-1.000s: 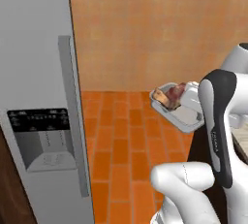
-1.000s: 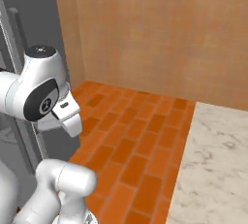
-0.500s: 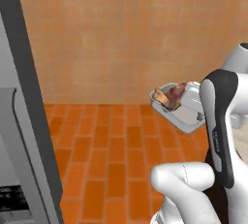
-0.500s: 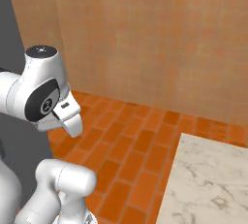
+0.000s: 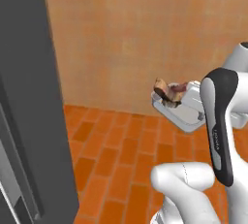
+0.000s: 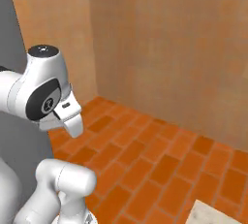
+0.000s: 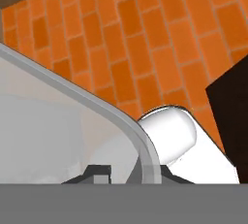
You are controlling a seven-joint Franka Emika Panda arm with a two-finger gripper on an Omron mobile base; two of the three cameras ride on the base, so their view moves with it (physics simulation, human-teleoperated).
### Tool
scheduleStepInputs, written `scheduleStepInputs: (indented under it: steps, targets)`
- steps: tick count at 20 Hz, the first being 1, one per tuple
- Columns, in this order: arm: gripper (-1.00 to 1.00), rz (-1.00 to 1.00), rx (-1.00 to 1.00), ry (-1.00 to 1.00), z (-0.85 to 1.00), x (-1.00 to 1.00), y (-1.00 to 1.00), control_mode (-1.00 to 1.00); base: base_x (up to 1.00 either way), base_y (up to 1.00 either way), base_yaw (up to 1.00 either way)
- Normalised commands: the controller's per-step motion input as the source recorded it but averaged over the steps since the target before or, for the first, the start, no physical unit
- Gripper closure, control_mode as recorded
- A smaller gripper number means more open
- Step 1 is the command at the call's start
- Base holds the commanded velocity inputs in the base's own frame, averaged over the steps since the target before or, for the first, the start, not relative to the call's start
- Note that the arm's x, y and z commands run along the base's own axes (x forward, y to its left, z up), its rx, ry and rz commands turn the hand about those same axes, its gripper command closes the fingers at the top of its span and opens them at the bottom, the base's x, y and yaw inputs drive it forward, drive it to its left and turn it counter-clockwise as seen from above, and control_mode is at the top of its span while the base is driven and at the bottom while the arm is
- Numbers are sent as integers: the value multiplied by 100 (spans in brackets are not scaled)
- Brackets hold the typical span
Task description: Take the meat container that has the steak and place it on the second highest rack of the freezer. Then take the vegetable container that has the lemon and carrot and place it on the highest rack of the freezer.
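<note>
The meat container (image 5: pixel 180 112) is a shallow clear-grey tray held up in the air beside my white forearm. The reddish-brown steak (image 5: pixel 167 91) lies at its far end. In the hand view my gripper (image 7: pixel 130 173) is shut on the container's curved rim (image 7: pixel 127 124), and the brick floor lies far below. The freezer (image 5: pixel 29 97) is a tall dark grey slab on the left of the left base view, with its grey side (image 6: pixel 8 34) behind my arm in the right base view. Its racks, the lemon and the carrot are out of view.
An orange-tan wall (image 5: pixel 140 34) rises ahead above an orange brick floor (image 5: pixel 121 155). A corner of a marble counter (image 6: pixel 220 214) sits at the lower right of the right base view. My own white base link (image 7: pixel 169 133) shows lower than the tray in the left base view.
The whole scene has shifted in both base views, so the camera has turned. The freezer front with its dispenser has passed out of frame. The tray keeps its place beside my arm.
</note>
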Motion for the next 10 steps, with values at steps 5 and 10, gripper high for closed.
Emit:
scheduleStepInputs:
  steps: [5,10]
  targets:
    - [100,0,0,0,0,0,0,100,24,4,89]
    - [100,0,0,0,0,0,0,100,17,0,88]
